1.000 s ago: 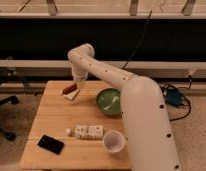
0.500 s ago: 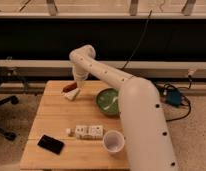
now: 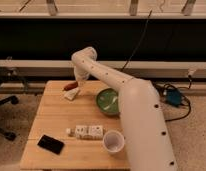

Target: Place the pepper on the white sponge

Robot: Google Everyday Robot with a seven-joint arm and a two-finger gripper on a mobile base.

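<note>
Dark red pepper (image 3: 70, 86), white sponge (image 3: 72, 94), pincer (image 3: 77, 86) above.

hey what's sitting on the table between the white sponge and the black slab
Nothing: in the camera view, bare wooden tabletop separates the small white sponge from the flat black slab. The claw is above the sponge, beside the slim dark red pepper.

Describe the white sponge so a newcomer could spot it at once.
Start at the wooden table and go to its far left area, left of the green bowl. The white sponge lies under the gripper, touching the red pepper: small, plain, unlike the spotted bottle.
</note>
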